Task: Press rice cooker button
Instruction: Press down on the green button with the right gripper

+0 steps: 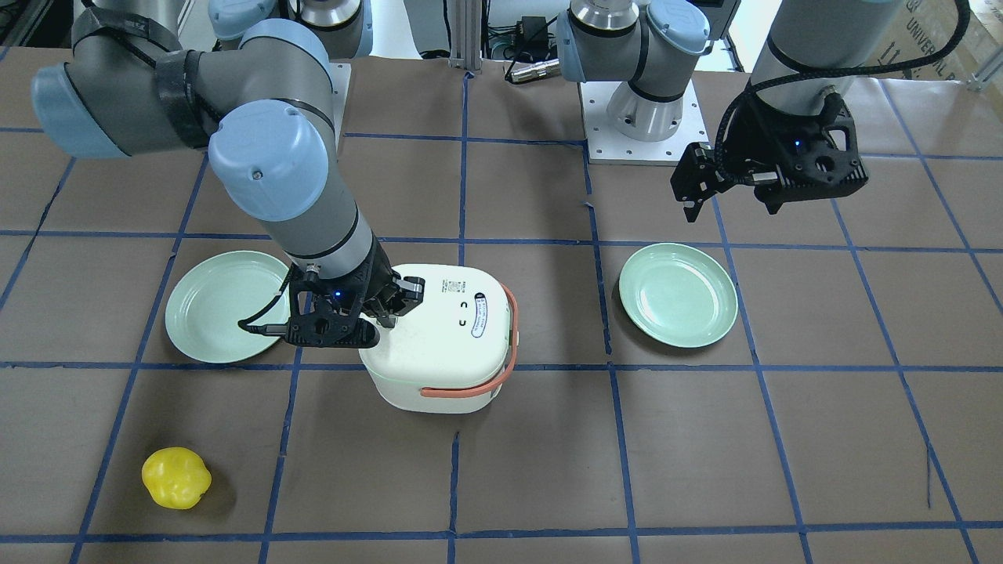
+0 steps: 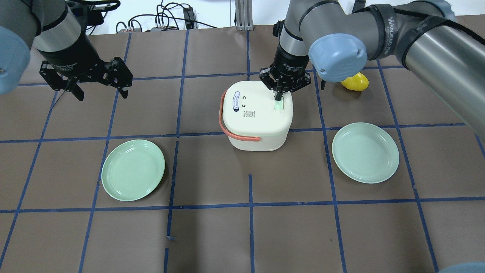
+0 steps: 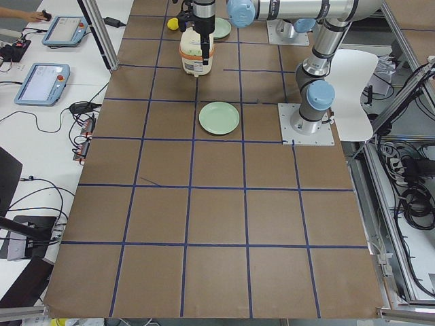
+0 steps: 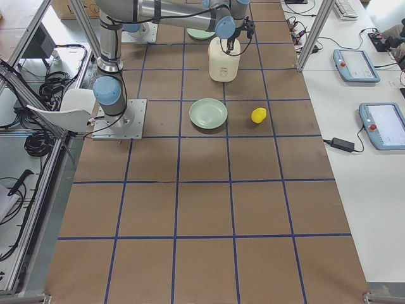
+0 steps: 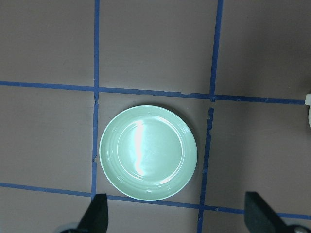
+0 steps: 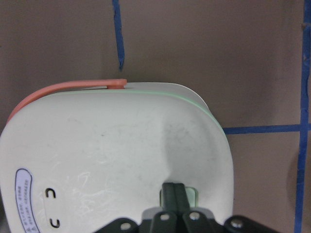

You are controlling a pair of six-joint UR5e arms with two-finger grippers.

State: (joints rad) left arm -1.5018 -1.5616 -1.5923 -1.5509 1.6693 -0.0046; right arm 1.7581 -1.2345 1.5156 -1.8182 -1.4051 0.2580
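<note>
The white rice cooker (image 2: 257,113) with an orange handle (image 2: 237,133) stands mid-table; it also shows in the front view (image 1: 439,337). Its pale green button (image 2: 279,105) is on the lid's far right side. My right gripper (image 2: 278,96) is shut, with its fingertips (image 6: 175,191) together and resting down on the button (image 6: 193,195). In the front view the right gripper (image 1: 388,313) sits over the lid's edge. My left gripper (image 2: 101,93) is open and empty, held above the table far to the left of the cooker; it also shows in the left wrist view (image 5: 177,216).
A green plate (image 2: 132,169) lies front left, below my left gripper (image 5: 148,153). A second green plate (image 2: 365,152) lies front right. A yellow pepper (image 2: 355,82) sits behind the right arm, also in the front view (image 1: 175,477).
</note>
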